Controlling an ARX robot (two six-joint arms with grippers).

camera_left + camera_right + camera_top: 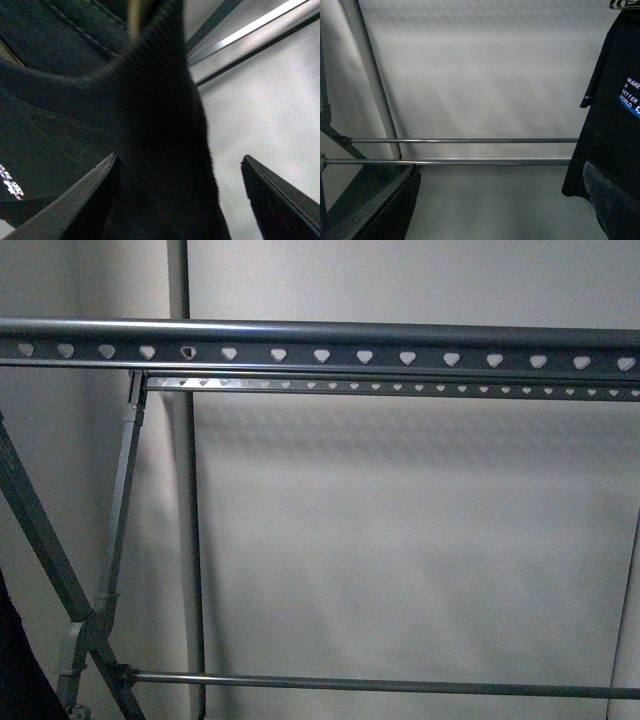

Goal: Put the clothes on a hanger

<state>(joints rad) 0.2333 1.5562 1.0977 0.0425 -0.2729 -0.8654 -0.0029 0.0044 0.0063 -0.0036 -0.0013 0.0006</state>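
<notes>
left tool [178,159] spread, T-shirt [75,100] between (print cropped) | right tool [500,169] spread | rack [320,345] ends cropped

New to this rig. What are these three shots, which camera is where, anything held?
It is a two-armed robot, each arm ending in a two-finger gripper. The front view comes from a camera on its body: it shows the grey clothes rack, its top rail punched with heart-shaped holes, and no arm. The other two come from wrist cameras looking along the fingers. In the left wrist view the left gripper stands open with the black T-shirt filling most of the gap, beside one finger and clear of the other, so not clamped. In the right wrist view the right gripper is open and empty, facing the rack's lower bars, with the printed shirt hanging to one side.
</notes>
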